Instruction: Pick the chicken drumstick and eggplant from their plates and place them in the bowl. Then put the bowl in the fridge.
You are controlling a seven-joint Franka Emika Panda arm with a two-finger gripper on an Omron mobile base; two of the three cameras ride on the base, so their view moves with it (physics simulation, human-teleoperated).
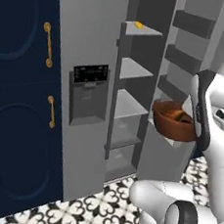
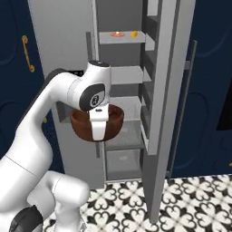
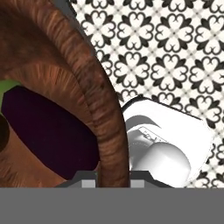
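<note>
Black-and-white patterned floor tiles run beneath the grey fridge, whose door stands open at center frame in both base views, grey shelves bare but for small yellow and red items on the top shelf. Navy cabinets with gold handles fill the left of the left base view. The white arm holds the reddish-brown wooden bowl in the air just in front of the open shelves, at about middle-shelf height. In the hand view the gripper is clamped on the bowl's rim at bottom center, one finger on each side of the wall. Inside the bowl, at lower left, lies the dark purple eggplant, its green tip at the left edge.
</note>
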